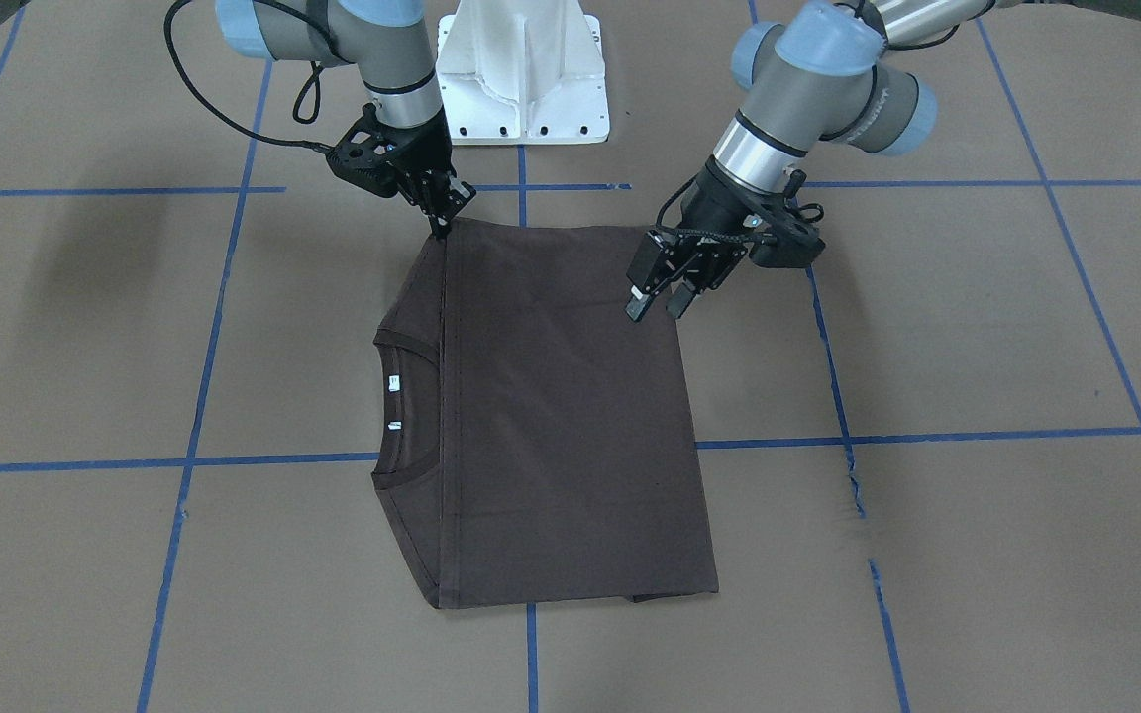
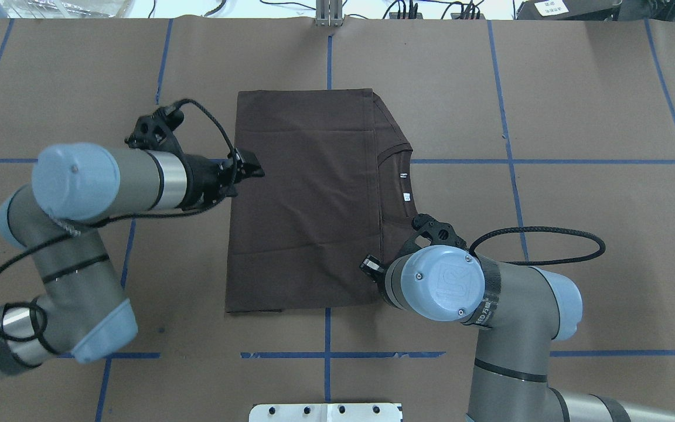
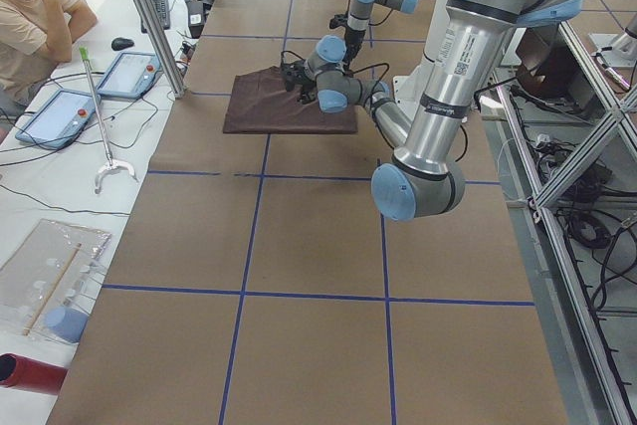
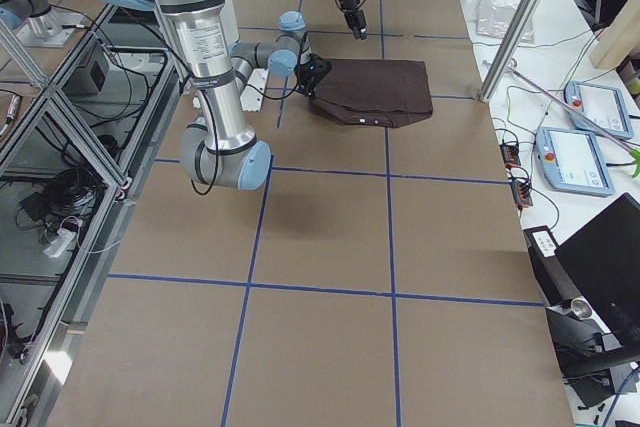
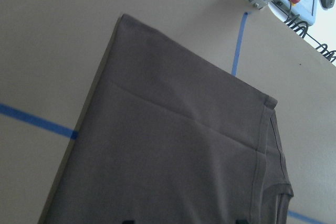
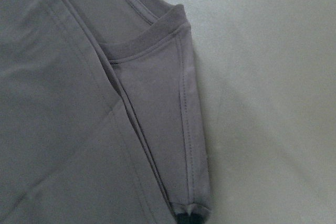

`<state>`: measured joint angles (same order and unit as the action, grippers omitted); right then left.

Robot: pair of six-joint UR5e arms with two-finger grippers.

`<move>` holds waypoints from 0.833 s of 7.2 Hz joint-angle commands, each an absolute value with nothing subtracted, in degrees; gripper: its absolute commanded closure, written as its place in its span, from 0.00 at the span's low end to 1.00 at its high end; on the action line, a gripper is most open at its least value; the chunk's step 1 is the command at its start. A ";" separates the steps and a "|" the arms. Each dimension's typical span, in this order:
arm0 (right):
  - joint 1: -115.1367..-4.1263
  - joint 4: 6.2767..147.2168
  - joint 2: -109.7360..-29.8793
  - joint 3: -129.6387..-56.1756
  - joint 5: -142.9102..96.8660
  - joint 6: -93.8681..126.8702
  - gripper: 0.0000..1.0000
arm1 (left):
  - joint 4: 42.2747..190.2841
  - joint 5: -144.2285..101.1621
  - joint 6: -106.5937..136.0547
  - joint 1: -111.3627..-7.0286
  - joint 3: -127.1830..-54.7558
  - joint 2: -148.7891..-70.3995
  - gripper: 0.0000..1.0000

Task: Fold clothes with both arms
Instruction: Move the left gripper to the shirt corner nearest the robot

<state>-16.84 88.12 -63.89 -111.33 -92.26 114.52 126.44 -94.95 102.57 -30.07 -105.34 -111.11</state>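
The dark brown T-shirt lies folded flat on the brown table, with its ribbed collar and white neck labels on the robot's right side. It also shows in the overhead view. My left gripper is open and empty, hovering just over the shirt's left edge. Its wrist view shows the shirt with the fingertips wide apart. My right gripper is shut on the shirt's near right corner, low at the table. The right wrist view shows the closed tips at that folded corner.
The white bolted pedestal stands at the robot's side of the table. Blue tape lines cross the brown surface. An operator sits beyond the far edge with tablets and an aluminium post.
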 commanded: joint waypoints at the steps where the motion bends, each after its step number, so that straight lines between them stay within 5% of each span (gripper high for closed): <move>1: -16.61 88.51 -63.90 -112.24 -92.63 114.52 1.00 | 124.11 -81.35 110.63 -17.19 -108.63 -105.75 0.30; 6: -16.61 88.51 -63.90 -112.32 -92.64 114.52 1.00 | 118.13 -78.92 112.94 -11.08 -109.42 -101.60 0.33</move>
<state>-16.61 88.51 -63.90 -112.27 -92.64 114.52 119.36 -78.88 112.86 -11.88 -109.17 -101.56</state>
